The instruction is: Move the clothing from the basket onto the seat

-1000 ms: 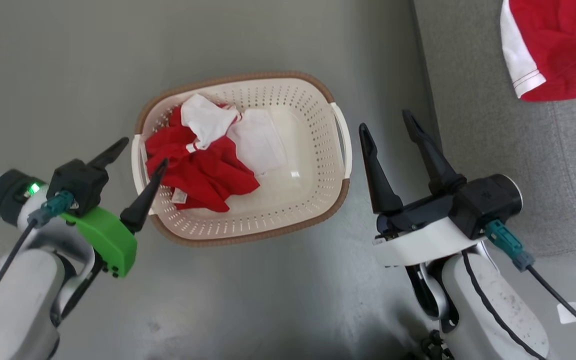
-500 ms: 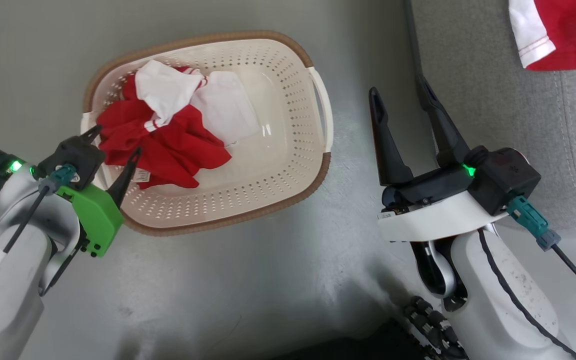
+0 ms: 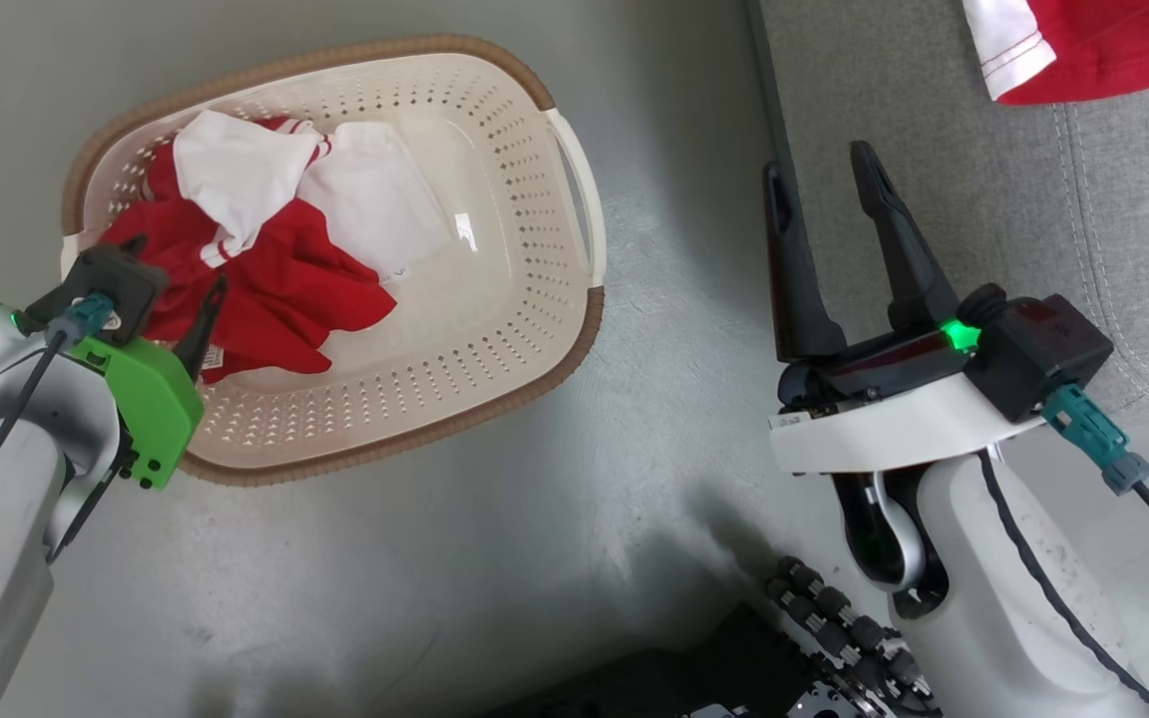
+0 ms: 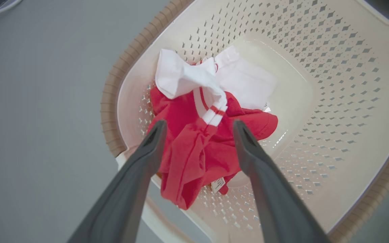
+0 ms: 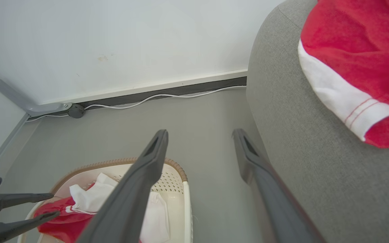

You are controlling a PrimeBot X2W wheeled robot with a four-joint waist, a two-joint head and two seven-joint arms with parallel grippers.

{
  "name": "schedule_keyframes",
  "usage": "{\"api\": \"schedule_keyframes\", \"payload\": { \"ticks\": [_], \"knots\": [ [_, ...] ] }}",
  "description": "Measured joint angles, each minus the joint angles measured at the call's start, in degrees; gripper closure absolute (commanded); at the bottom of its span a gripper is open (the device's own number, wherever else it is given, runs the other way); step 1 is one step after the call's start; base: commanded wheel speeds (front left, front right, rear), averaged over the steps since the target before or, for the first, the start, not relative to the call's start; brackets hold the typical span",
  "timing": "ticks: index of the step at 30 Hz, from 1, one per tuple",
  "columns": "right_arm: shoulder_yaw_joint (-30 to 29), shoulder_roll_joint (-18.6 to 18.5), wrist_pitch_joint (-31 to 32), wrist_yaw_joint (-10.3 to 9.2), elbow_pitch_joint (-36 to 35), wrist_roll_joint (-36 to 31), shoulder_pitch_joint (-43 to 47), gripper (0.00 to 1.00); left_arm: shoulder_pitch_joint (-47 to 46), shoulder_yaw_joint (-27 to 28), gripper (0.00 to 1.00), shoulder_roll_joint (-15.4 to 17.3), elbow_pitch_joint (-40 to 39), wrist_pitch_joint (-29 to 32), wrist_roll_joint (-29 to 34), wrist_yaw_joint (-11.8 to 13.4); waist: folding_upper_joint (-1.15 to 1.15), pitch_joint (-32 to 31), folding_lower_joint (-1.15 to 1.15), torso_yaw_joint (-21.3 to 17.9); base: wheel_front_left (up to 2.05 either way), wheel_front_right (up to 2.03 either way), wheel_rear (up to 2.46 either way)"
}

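Seen from the robot's head camera, a pale arm with a bright green casing (image 3: 151,409) sits at the lower left of the frame. Its left tool (image 3: 179,264) hangs over the left end of the basket (image 3: 495,299), both dark fingers spread wide with nothing between them. The left wrist camera looks down between those fingers at a crumpled garment (image 4: 194,148). It is red, with a white panel, white stripe trim and a small white label at its lower edge. I cannot tell whether the fingers touch the cloth.

The basket is cream, perforated and brown-rimmed, and it stands on the grey floor (image 3: 435,558) in the upper left of the frame. The crumpled garment lies in its left half, and the right half shows bare plastic.

Right of centre, the right tool (image 3: 817,162) points up the frame, its fingers wide apart and holding nothing, with the tips by the near edge of the sofa (image 3: 1033,219). The grey sofa takes up the right side. A second garment (image 3: 1093,50), red with a white stitched cuff, lies on the sofa in the top right corner, well apart from the basket. The right wrist camera also shows a white wall (image 5: 113,40) with a white cable (image 5: 154,97) running along its foot.
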Motion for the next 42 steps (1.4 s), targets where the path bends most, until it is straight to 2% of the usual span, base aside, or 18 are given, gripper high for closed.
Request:
{"api": "schedule_keyframes", "payload": {
  "ticks": [15,16,17,18,25,32,37,42],
  "knots": [
    [0.05,0.15,0.0,0.0,-0.87,1.71,0.1,0.0,-2.44,-1.26,0.0,-0.04,6.05,1.01,0.34,-0.05,0.0,1.14,-0.01,-0.87,0.0,0.0,0.0],
    [0.05,0.15,0.0,0.0,-0.93,1.74,0.13,0.0,-2.55,-1.38,0.55,-0.05,6.33,1.01,0.34,-0.07,0.0,1.2,0.0,-0.92,0.0,0.0,0.0],
    [0.04,0.15,0.0,0.0,-1.01,1.74,0.15,0.0,-2.61,-1.52,0.84,-0.1,6.59,1.01,0.34,-0.07,0.0,1.26,0.0,-0.97,0.0,0.0,0.0],
    [0.03,0.15,0.0,0.0,-1.07,1.74,0.16,0.0,-2.63,-1.63,1.0,-0.19,6.83,1.01,0.33,-0.07,0.0,1.32,0.0,-1.02,0.0,0.0,0.0],
    [-1.9,0.16,0.0,0.0,-0.91,1.49,0.16,0.0,-2.86,-2.92,1.0,-3.0,8.25,-1.23,-0.07,-0.07,0.0,0.86,0.0,-0.74,0.0,0.0,0.0],
    [-4.85,0.19,0.0,0.0,0.3,-1.02,-0.96,0.0,-3.94,0.58,1.0,-8.26,6.38,-9.6,-4.98,-0.08,0.0,-2.22,0.0,0.77,0.0,0.0,0.0],
    [-6.77,0.11,0.0,-0.01,2.36,-6.12,-4.16,0.0,-4.07,3.11,1.0,-10.31,3.85,-15.08,-8.31,-0.08,0.0,-5.72,-0.01,3.66,0.0,0.0,0.0],
    [-4.72,-0.12,0.0,-0.01,3.3,-9.57,-9.01,0.0,-3.99,5.13,1.0,-11.58,1.25,-18.74,-11.57,-0.08,0.0,-8.93,0.0,6.86,0.0,0.0,0.0]
  ]
}}
